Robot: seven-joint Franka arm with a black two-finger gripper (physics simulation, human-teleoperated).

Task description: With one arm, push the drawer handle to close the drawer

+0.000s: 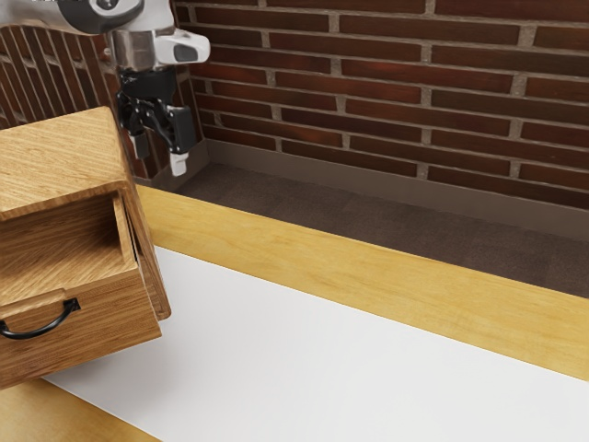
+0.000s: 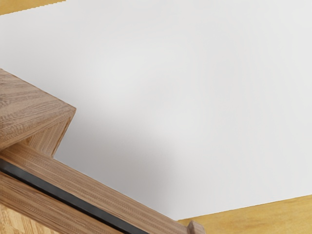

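Black metal against brown wood, the handle [image 1: 42,329] sits on the front of the drawer [image 1: 106,322], which stands pulled out of its cabinet [image 1: 64,152]. Both are at the end of the tabletop [image 1: 322,250] toward the exterior view's left, over the white sheet [image 1: 322,359]. I have the end effector [image 1: 159,157] open, fingers apart with nothing between them, raised toward the tabletop's far edge, beyond the cabinet. From there the handle lies lower and round on the exterior camera's side, its long axis running across the drawer's front. The wrist view gives me the cabinet's corner and the drawer's side with its dark rail [image 2: 63,197].

I judge the push is yet to begin. I should swing wide of the cabinet's corner, drop to handle height in front of the drawer, then press straight back along its travel. Cutting across too early could clip the side wall; pushing off-centre might make it bind.
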